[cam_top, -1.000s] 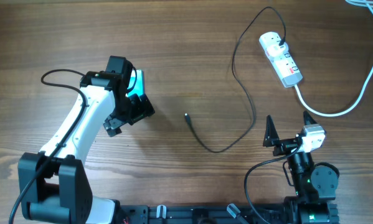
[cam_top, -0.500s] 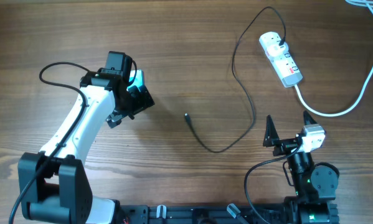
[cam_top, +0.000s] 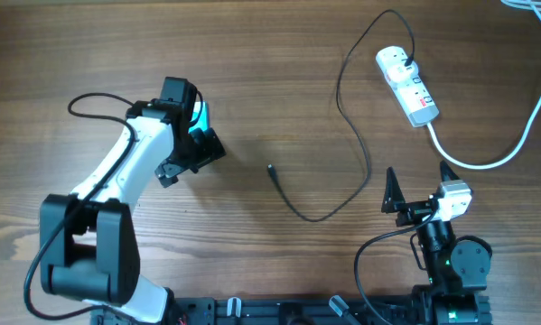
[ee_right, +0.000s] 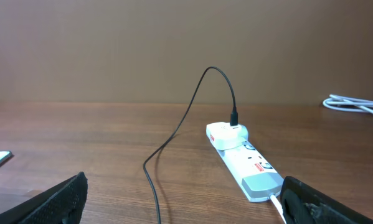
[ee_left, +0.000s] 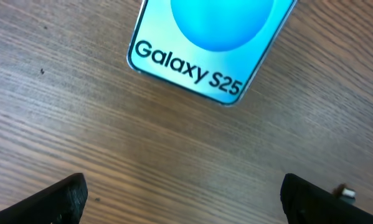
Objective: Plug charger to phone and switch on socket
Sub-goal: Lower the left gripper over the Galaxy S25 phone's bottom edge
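The phone (cam_top: 201, 117) lies flat on the table, its teal screen partly hidden under my left arm. In the left wrist view the phone (ee_left: 205, 43) shows its "Galaxy S25" band just beyond my open, empty left gripper (ee_left: 186, 202), which hovers over bare wood. In the overhead view the left gripper (cam_top: 191, 155) sits at the phone's near edge. The charger cable (cam_top: 356, 135) runs from the socket (cam_top: 407, 86) to its plug tip (cam_top: 271, 169), loose on the table. My right gripper (cam_top: 421, 194) is open and empty, far from the socket (ee_right: 245, 155).
A thick white cord (cam_top: 496, 158) leaves the socket toward the right edge. More white cable (cam_top: 532, 9) lies at the far right corner. The black cable (ee_right: 174, 134) loops across the wood between the arms.
My left arm has shifted slightly up and to the right over the phone, its elbow swinging right. The right arm, cable and socket have not moved.
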